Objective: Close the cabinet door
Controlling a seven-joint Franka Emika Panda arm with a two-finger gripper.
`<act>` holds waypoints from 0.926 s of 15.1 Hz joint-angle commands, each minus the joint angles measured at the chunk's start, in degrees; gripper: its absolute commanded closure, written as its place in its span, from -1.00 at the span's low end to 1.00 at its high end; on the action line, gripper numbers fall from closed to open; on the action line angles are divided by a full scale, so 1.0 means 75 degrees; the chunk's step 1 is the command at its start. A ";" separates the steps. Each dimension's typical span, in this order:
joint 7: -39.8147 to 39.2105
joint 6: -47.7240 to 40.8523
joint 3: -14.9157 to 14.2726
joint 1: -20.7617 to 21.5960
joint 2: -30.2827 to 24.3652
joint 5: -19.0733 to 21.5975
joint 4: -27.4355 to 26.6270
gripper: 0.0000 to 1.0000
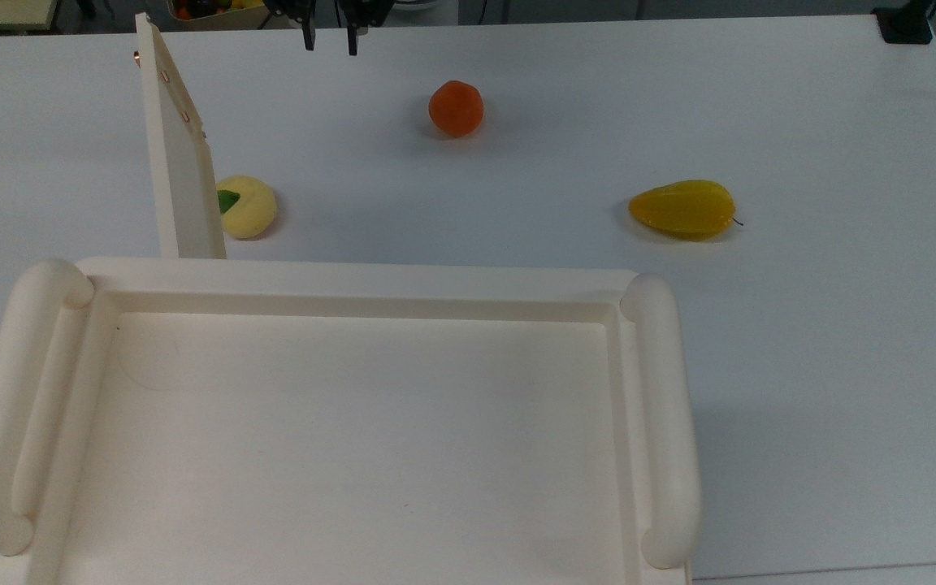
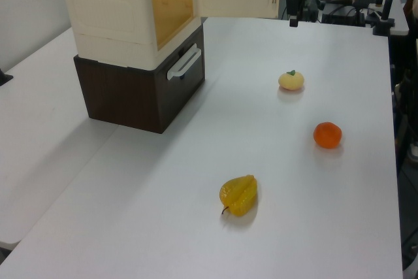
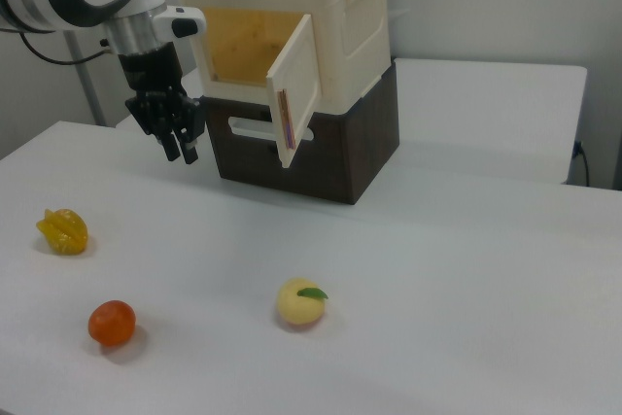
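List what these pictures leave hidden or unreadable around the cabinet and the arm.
- Top view: the cabinet interior, covered by its own top; the arm, cut off by the upper edge above the gripper.
- Top view: part of the yellow fruit, behind the cabinet door.
- Left view: the gripper, too small to read.

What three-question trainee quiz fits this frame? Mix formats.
1. True or false: the cabinet door is fully shut against the cabinet.
2. Multiple choice: in the top view, which fruit lies nearest the door? A) orange fruit B) pale yellow fruit C) yellow star fruit
3. Short answer: is the hand touching the door?

Key: 1 false, the door stands swung out. 2 B, it sits right beside the door's edge. 3 no, the hand hangs apart from the door, above the table.
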 commanded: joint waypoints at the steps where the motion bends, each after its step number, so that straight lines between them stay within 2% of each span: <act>1: -0.0232 -0.0222 -0.0055 0.0007 -0.0028 0.0188 0.0070 1.00; 8: -0.0127 -0.0257 -0.0067 -0.0028 -0.0040 0.0177 0.0245 1.00; 14: -0.0092 -0.0270 -0.0091 -0.0145 -0.0052 0.0153 0.1592 1.00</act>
